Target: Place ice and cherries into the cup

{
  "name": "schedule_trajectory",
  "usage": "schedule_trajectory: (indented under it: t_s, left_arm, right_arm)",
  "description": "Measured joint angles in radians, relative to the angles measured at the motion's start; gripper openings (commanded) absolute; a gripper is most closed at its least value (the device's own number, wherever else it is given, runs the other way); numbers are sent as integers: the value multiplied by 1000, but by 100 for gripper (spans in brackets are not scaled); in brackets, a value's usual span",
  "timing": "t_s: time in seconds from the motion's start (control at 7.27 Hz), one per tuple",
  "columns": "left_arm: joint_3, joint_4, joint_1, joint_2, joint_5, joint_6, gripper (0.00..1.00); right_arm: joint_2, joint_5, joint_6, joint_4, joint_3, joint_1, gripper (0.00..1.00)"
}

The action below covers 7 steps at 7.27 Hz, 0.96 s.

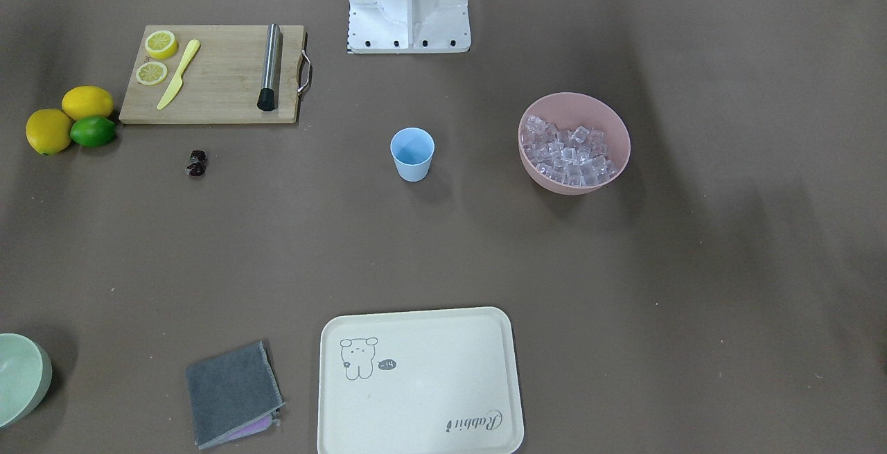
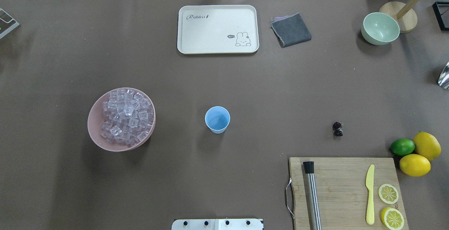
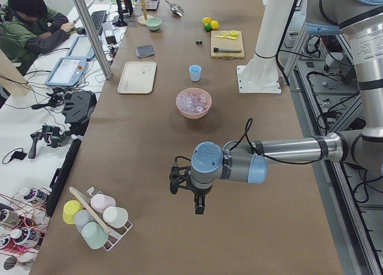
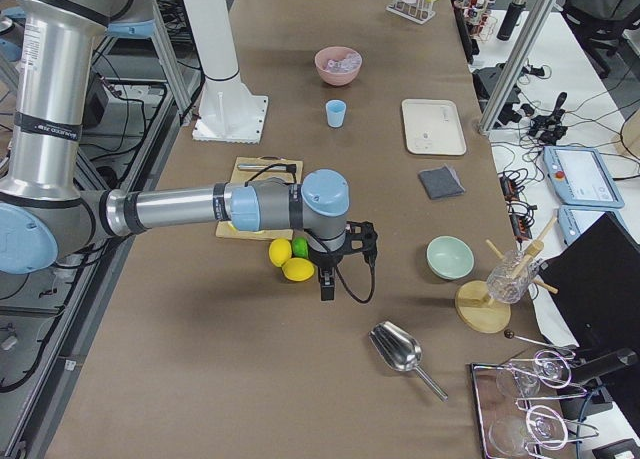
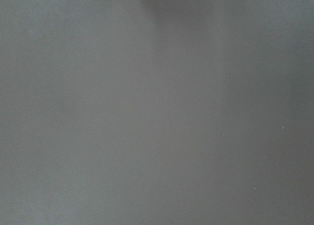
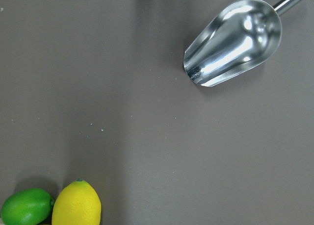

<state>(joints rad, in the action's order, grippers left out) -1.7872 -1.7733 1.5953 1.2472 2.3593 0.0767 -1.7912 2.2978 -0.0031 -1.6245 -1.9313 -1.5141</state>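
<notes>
Overhead exterior view: cup stands empty; best pinch cherries from straight above. Left hand and right hand: empty, cannot tell whether open or closed.

Cup at mid-desk, bowl holding the ice to the robot's left of it, cherries well apart to its right, cutting board nearer the robot than the cherries, tray at the desk's far side, folded cloth just beside the tray.

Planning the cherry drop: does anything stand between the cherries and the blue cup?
Nothing visible does: bare table lies between the cherries and the cup. The cutting board sits off that line, nearer the robot.
</notes>
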Motion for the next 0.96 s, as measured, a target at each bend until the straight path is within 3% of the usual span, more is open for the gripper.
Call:
schedule_trajectory:
  t_s: [0.96]
  left_arm:
    - [-2,-1,0,6,2,2,98]
  right_arm:
    - [31,0,5,1,-28,0,100]
